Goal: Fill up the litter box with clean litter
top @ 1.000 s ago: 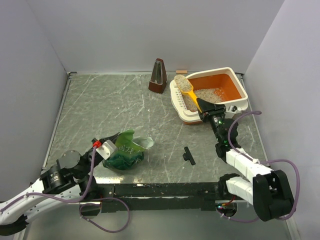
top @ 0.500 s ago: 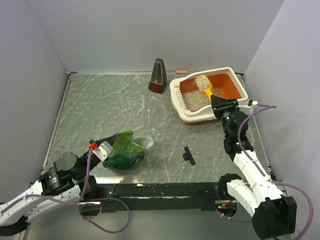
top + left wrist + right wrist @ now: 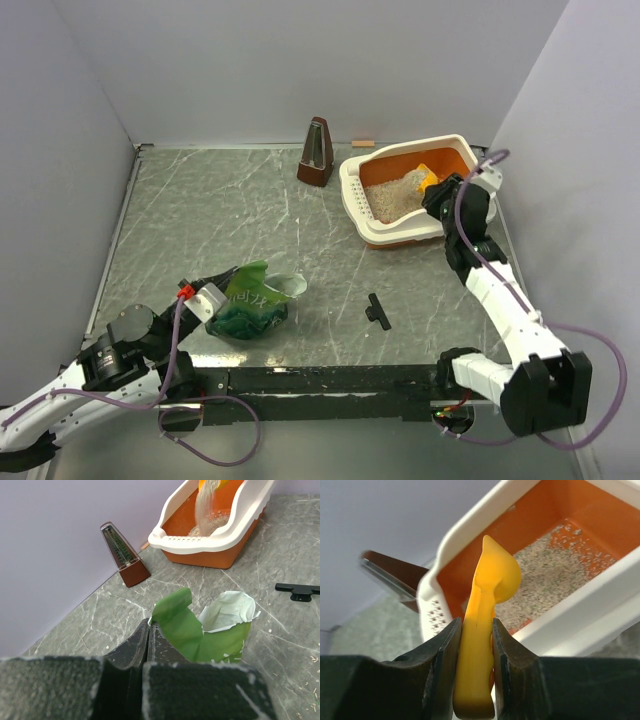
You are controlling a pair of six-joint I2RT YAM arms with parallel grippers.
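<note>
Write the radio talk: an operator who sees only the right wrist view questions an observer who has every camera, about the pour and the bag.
Operator: Is the orange scoop emptying?
Observer: Yes. The left wrist view shows clean litter streaming from it into the litter box.
Operator: Where is the bag?
Observer: The green bag sits open at the front left, with the left gripper shut on its flap.

I see litter [image 3: 390, 196] in the box [image 3: 400, 233], far right on the counter [image 3: 220, 220]. Metronome [image 3: 317, 152] left of it, bag [image 3: 250, 306] near left.
</note>
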